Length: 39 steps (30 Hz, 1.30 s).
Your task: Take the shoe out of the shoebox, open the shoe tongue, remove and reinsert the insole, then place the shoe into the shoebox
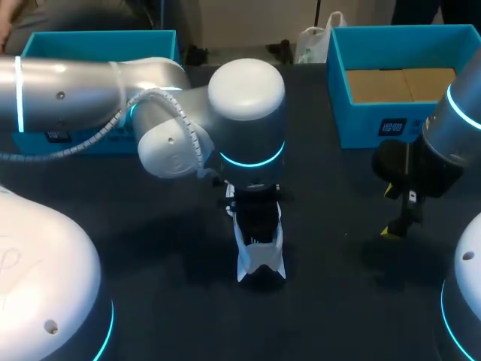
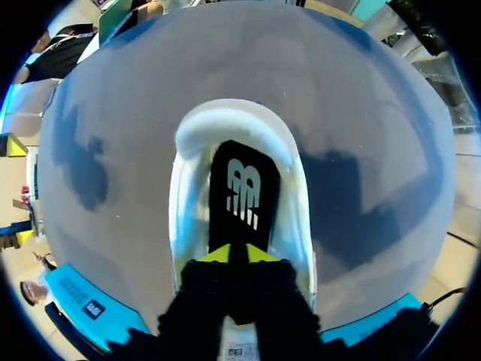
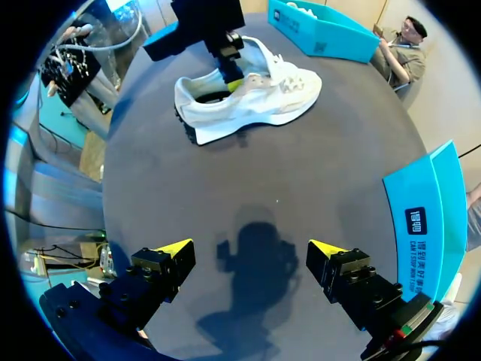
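Shoe: the white shoe (image 1: 260, 259) stands sole-down near the middle of the dark table (image 1: 338, 308), outside both boxes and directly under the left arm's wrist.
Left gripper: the left gripper (image 2: 239, 254) reaches down into the shoe's opening, its yellow tips pinched together on the black insole (image 2: 244, 188).
Right gripper: the right gripper (image 3: 252, 250) hangs released over bare table, fingers wide apart, well away from the shoe.
Boxes: the blue box at back right (image 1: 338, 90) has a brown cardboard floor. The blue box at back left (image 1: 98, 41) sits partly behind the left arm.
Head view: both boxes at once, though the wrist hides the shoe's opening.
Left wrist view only: the insole lying inside the shoe, heel end ahead of the fingers.
Right wrist view only: the shoe's side profile, with the left gripper's fingers dipping into it.
Print: a white logo sits on the insole. A dark label with pale print marks each box wall. A small white tag on the shoe beneath the left gripper is too small to read.
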{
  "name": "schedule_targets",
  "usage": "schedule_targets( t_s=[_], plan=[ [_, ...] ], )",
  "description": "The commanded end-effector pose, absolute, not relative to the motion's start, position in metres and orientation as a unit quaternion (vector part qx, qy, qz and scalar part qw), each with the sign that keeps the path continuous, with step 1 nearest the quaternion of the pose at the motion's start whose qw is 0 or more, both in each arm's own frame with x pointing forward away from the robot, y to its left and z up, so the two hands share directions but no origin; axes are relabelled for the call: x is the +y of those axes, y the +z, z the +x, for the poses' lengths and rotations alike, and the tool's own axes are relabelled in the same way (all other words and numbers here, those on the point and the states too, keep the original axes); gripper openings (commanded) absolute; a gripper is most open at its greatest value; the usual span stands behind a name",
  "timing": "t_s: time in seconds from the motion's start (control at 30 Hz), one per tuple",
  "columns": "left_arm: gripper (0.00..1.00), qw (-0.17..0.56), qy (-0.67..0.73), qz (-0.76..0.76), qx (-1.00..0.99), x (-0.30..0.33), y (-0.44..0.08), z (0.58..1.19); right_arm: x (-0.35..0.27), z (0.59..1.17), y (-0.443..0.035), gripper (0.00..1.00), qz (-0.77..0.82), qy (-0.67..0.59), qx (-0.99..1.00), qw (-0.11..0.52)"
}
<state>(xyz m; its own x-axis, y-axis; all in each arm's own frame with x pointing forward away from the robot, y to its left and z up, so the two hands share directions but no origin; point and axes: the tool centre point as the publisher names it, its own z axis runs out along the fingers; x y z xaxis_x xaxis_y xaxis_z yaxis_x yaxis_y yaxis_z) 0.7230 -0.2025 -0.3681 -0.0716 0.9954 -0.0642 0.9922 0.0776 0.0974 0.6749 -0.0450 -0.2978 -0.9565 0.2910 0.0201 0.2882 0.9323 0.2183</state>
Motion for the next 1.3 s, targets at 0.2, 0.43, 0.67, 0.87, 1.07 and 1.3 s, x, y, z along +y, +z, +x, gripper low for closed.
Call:
schedule_targets(
  t_s=[0.2,0.43,0.67,0.87,1.07,1.3],
  plan=[
    [1.00,0.062,0.021,0.685,0.725,-0.201,-0.366,0.718,-0.045,0.674,-0.298,1.00,0.147,0.109,0.983,0.007],
    [1.00,0.061,0.023,0.683,0.727,-0.197,-0.362,0.719,-0.045,0.674,-0.298,1.00,0.147,0.109,0.983,0.007],
    [1.00,0.047,0.021,0.683,0.728,-0.196,-0.358,0.716,-0.045,0.674,-0.298,1.00,0.147,0.109,0.983,0.007],
    [1.00,0.051,0.024,0.680,0.731,-0.203,-0.358,0.726,-0.045,0.674,-0.298,1.00,0.147,0.109,0.983,0.007],
    [1.00,0.047,0.020,0.677,0.734,-0.201,-0.352,0.737,-0.045,0.674,-0.298,1.00,0.147,0.109,0.983,0.007],
    [1.00,0.049,0.015,0.666,0.745,-0.201,-0.344,0.759,-0.045,0.674,-0.298,1.00,0.147,0.109,0.983,0.007]
  ],
)
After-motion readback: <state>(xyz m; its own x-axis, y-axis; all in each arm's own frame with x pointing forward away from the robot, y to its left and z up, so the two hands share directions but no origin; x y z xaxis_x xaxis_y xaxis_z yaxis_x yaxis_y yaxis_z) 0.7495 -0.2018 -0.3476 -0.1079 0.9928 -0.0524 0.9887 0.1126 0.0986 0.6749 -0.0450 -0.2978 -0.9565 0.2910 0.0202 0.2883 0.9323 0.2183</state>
